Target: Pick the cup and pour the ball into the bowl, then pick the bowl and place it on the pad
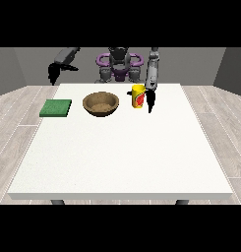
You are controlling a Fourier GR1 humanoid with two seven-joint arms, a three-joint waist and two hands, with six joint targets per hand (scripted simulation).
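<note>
Cup (137,95), yellow with a red label, stands upright near the worktop's (122,157) far edge, right of centre. Brown bowl (101,104) sits just left of it, apart; green pad (56,108) lies near the far left corner. Ball not visible, presumably inside the cup. My hand at the view's right (151,102) hangs just beside the cup on its right, fingers pointing down; I cannot tell whether they are released or clenched, and contact is unclear. My hand at the view's left (54,74) is raised off the far left corner, likewise unreadable. Step in hand, as I judge it: grasp the cup. Approach from the side, keep it upright, wrap mid-body, lift straight before tilting over the bowl.
</note>
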